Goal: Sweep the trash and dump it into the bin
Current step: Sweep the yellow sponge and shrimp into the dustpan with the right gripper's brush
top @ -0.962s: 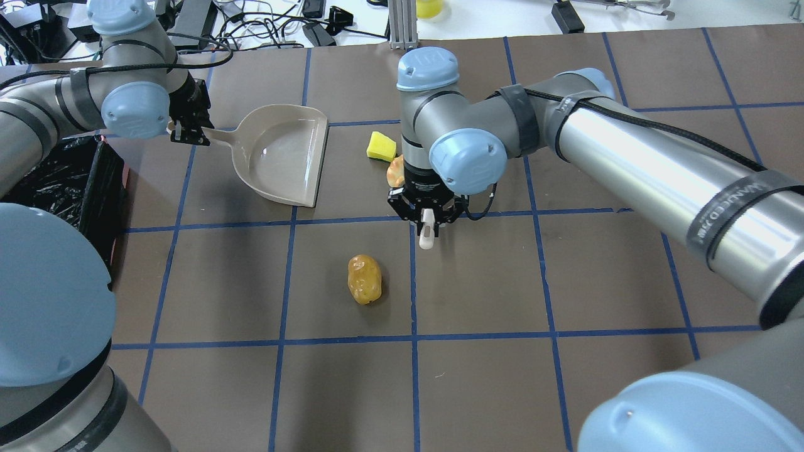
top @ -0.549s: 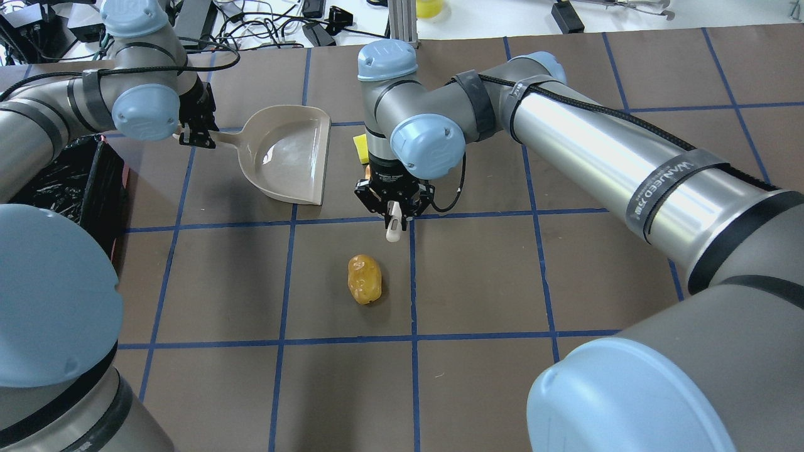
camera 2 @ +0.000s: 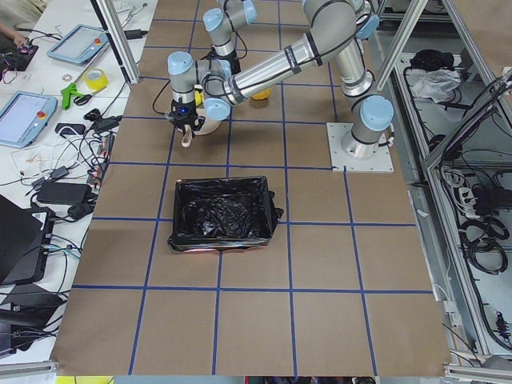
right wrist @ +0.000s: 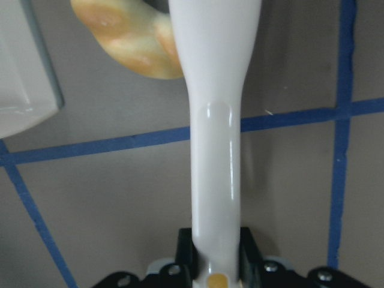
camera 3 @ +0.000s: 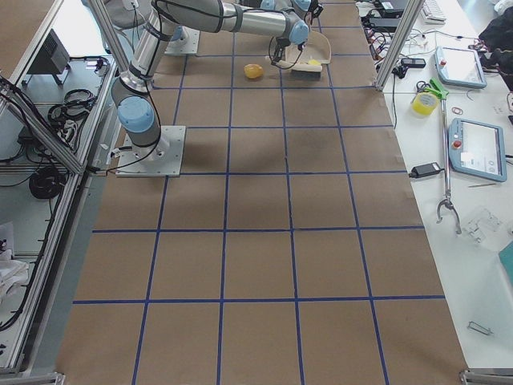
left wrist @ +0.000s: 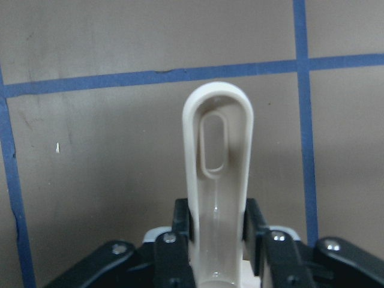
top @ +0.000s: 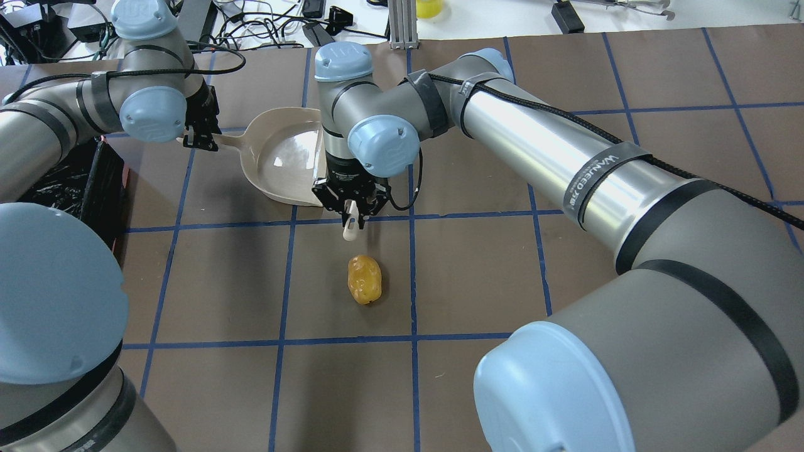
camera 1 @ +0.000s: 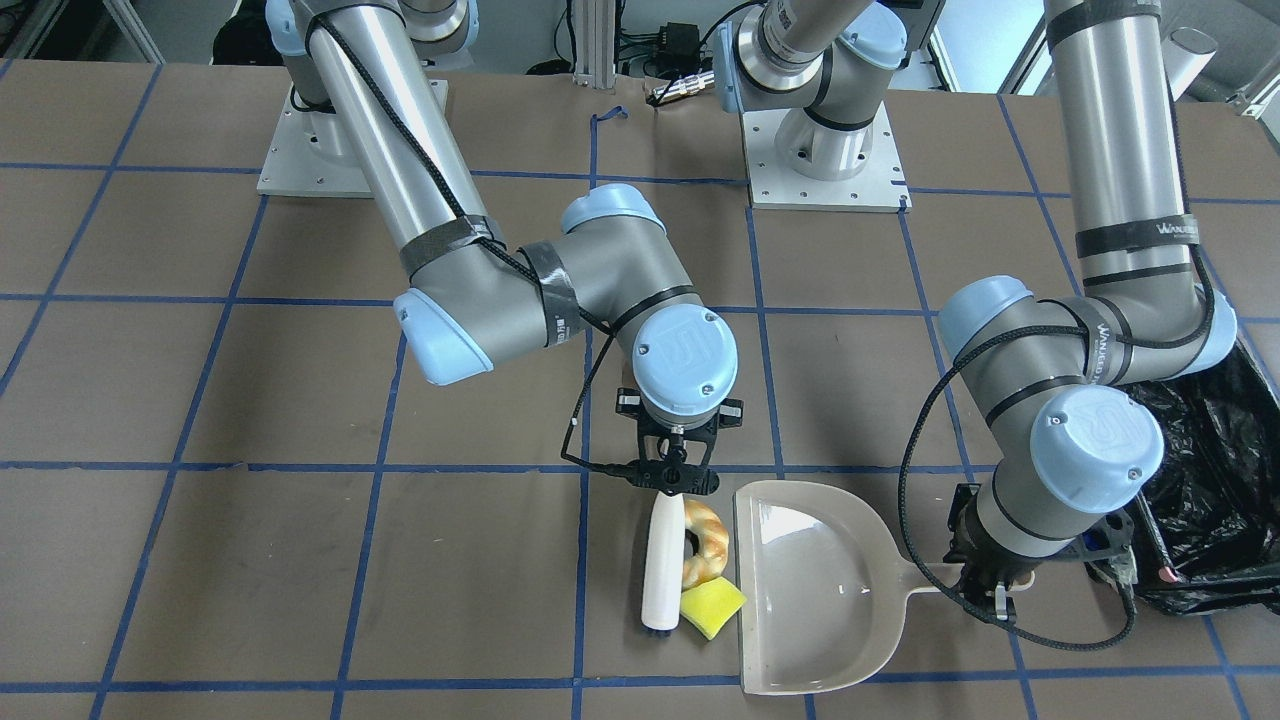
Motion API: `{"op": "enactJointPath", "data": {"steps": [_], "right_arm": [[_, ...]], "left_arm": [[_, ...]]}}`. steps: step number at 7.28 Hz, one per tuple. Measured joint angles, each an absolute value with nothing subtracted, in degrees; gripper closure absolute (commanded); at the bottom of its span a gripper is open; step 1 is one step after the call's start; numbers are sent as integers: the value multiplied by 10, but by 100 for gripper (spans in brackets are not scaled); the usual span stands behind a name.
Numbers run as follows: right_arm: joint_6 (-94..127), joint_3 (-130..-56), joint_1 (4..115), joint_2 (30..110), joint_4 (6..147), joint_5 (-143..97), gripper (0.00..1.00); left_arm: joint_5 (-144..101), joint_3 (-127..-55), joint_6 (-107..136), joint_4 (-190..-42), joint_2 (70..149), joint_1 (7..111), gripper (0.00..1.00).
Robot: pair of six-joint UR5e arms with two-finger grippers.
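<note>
My right gripper (top: 349, 210) is shut on a white brush (camera 1: 662, 560) lying low over the table. The tan-orange croissant piece (camera 1: 708, 540) and the yellow sponge chunk (camera 1: 712, 607) lie between the brush and the open mouth of the beige dustpan (camera 1: 810, 590), both touching the brush. My left gripper (top: 202, 139) is shut on the dustpan handle (left wrist: 217, 174). The golden-brown potato lump (top: 364, 279) lies alone on the mat, nearer the robot than the brush. The bin (camera 2: 220, 214), lined with a black bag, stands beyond the dustpan handle on the robot's left.
The brown mat has a blue tape grid. The right arm's long forearm (top: 553, 163) crosses above the table's middle. Cables and devices lie past the far table edge (top: 282, 25).
My right gripper has swept the brush toward the robot's left, pushing the croissant and sponge up to the dustpan mouth. The dustpan shifted slightly toward them. The potato has not moved.
</note>
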State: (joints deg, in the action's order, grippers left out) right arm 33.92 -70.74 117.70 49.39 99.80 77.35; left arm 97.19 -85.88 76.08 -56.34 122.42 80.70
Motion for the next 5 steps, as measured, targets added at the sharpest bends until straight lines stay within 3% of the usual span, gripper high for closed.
{"op": "enactJointPath", "data": {"steps": [5], "right_arm": [[363,-611,1221,437,1012,727,98]], "left_arm": [[972,-859,760,-563,1224,808,100]]}}
